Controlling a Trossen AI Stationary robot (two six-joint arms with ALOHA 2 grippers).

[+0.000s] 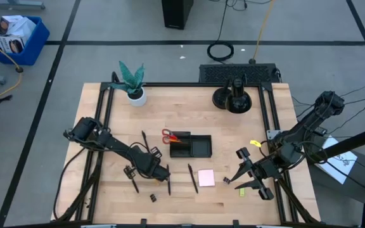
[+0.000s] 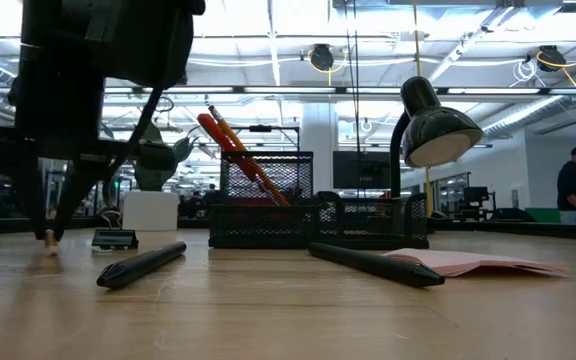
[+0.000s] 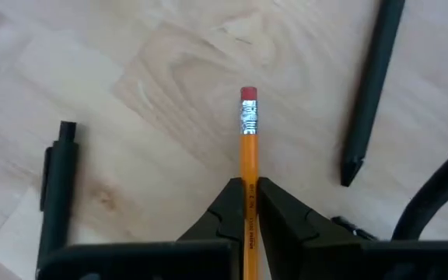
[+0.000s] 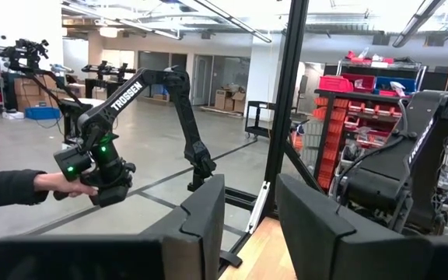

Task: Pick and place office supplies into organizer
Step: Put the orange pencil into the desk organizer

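Observation:
My left gripper [image 1: 165, 174] is over the table's near middle, shut on an orange pencil [image 3: 248, 148] with a red eraser. Black pens lie on the wood either side of it [image 3: 53, 198] [image 3: 370, 93]. In the low view the gripper [image 2: 53, 225] stands above the table at the left, beside a binder clip [image 2: 114, 238]. The black organizer [image 1: 191, 146] sits mid-table with red-handled scissors [image 1: 170, 136] and an orange pencil [image 2: 253, 160] standing in it. A pink sticky pad [image 1: 206, 178] lies flat. My right gripper [image 1: 249, 180] is open near a yellow-green piece [image 1: 243, 191]. My left gripper pinches the pencil's shaft [image 3: 248, 194] between its two fingers, well back from the eraser. The fingers point down from above and stand across the pencil. The eraser end [image 2: 50, 246] sticks out sideways from them, close to the table; whether it touches, I cannot tell.
A potted plant [image 1: 134, 85] and a round black stand base [image 1: 234, 98] sit at the far edge. Another pen [image 1: 144, 140] lies left of the organizer, a binder clip [image 1: 152, 197] near the front edge, a yellow piece [image 1: 255, 143] at the right. A person's hand [image 4: 49, 183] shows in the room.

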